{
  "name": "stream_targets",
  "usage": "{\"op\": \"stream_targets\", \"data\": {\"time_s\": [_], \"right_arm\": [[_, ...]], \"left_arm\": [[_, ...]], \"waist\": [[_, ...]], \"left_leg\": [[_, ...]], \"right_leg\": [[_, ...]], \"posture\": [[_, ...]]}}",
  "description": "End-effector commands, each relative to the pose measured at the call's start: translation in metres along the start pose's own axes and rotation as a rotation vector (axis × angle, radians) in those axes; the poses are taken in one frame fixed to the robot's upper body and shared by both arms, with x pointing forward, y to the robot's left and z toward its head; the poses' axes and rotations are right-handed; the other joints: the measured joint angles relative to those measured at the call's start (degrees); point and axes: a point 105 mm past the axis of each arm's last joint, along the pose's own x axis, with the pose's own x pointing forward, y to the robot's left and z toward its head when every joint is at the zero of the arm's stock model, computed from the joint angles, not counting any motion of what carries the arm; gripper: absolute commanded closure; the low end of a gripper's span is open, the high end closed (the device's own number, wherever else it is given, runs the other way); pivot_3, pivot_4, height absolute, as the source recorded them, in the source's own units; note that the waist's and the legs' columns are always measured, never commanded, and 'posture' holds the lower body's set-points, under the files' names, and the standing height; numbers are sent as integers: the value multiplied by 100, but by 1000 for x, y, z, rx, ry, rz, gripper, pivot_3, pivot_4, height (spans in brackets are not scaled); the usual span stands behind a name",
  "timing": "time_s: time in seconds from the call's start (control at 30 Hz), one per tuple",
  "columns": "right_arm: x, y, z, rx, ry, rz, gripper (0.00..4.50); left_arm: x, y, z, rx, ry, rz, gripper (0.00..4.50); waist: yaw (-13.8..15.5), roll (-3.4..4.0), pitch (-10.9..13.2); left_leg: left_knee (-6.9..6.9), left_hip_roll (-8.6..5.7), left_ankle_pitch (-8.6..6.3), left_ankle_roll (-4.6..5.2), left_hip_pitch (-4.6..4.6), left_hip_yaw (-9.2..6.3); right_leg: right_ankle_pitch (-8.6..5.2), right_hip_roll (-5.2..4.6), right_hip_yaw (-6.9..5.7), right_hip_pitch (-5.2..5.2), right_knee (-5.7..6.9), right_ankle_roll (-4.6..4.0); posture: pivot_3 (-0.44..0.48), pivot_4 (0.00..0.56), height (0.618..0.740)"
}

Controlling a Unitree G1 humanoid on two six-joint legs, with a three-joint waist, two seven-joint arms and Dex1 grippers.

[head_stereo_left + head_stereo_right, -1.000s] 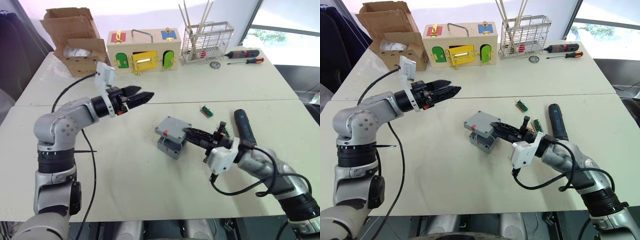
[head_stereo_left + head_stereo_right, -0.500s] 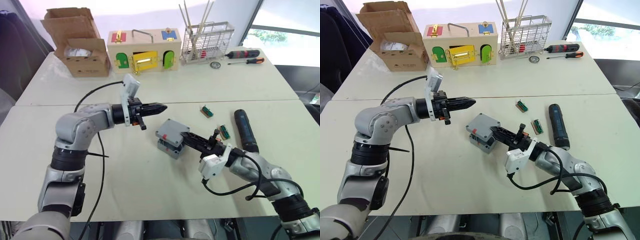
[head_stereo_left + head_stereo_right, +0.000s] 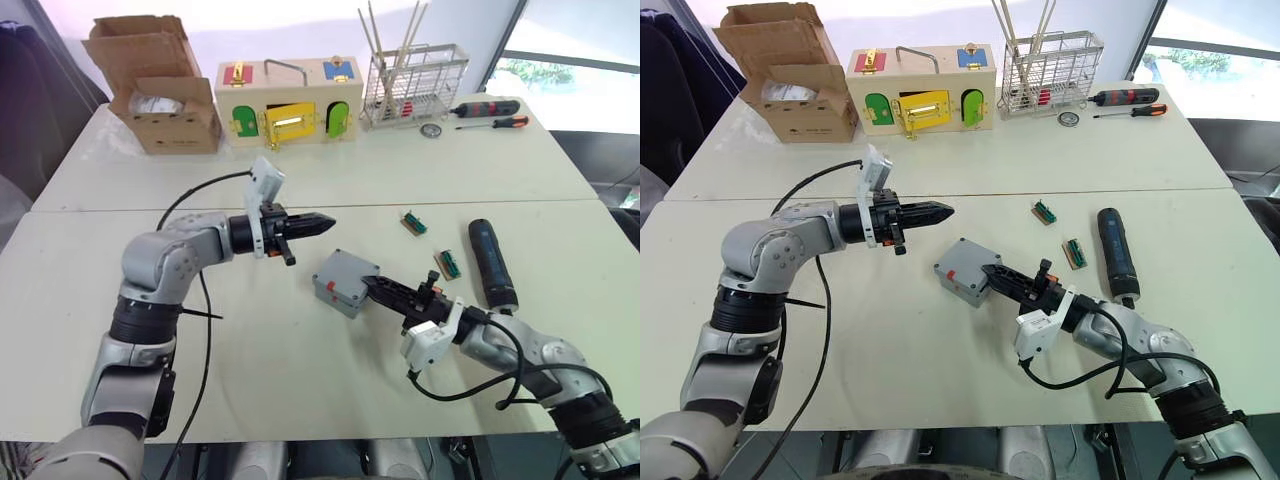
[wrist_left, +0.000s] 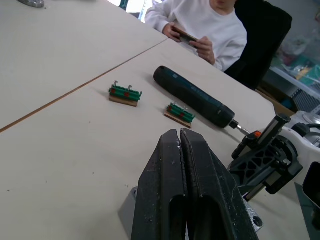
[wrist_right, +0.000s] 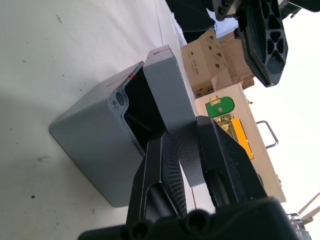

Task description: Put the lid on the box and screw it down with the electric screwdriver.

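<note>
Head pair: high above the worktop (image 3: 300,390), looking forward and down; both eyes share the whole scene, a little offset sideways.
Left wrist: low over the worktop, looking along the left claw (image 4: 182,150) toward the electric screwdriver (image 4: 192,97) and a seated person (image 4: 210,30) at the far edge.
Right wrist: very near, almost at surface level, facing the box (image 5: 100,150) and the lid (image 5: 172,110); the dark shape above is probably the left claw.
Shared: the box, the lid and the electric screwdriver.

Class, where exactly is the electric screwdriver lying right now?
The electric screwdriver lies flat on the white table, on the robot's right side, just beyond the right gripper and beside a small green connector block.
</note>
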Motion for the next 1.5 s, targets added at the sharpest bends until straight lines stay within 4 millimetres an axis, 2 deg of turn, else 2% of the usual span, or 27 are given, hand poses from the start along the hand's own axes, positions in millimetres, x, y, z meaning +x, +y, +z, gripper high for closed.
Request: {"op": "stream_targets", "data": {"time_s": [0.03, 0.43, 0.67, 1.03, 1.3, 1.5], "right_arm": [[-2, 9, 0, 0, -2, 36, 4396], [-7, 26, 1, -20, 6, 75, 4396], [-6, 30, 0, -13, 16, 73, 4396], [-5, -5, 1, -107, -3, -94, 4396], [-5, -9, -2, -112, 2, -115, 4396], [-8, 2, -2, -100, -8, -68, 4396]], "left_arm": [[2, -9, 4, 53, -7, -31, 4479], [5, -11, -1, 65, 15, -44, 4479], [13, -19, -21, 150, 116, -75, 4479], [13, -18, -1, 110, 23, -86, 4479], [11, -15, 0, 104, 18, -77, 4479], [12, -17, -6, 118, 41, -78, 4479]], "waist": [[0, 0, 0], [1, 2, -4], [7, 1, -7], [6, 1, -7], [1, 1, -7], [2, 1, -7]], "left_leg": [[0, 0, 0, 0, 2, 0], [-2, -1, 0, 0, 10, 0], [-4, -1, 0, 0, 20, 0], [-8, -2, 0, 0, 26, 1], [-9, -1, 0, 0, 26, 2], [-9, -1, 0, 0, 26, 2]], "right_leg": [[0, 0, 0, 2, 0, 0], [0, 0, 0, 8, -1, 0], [0, 0, 0, 21, -4, 0], [-1, 0, 2, 23, -6, -1], [-1, 1, 3, 23, -7, -1], [-1, 1, 3, 23, -6, -1]], "posture": [[0, 150, 730], [0, 150, 730], [0, 150, 730], [0, 150, 730], [0, 150, 730], [0, 150, 730]]}}
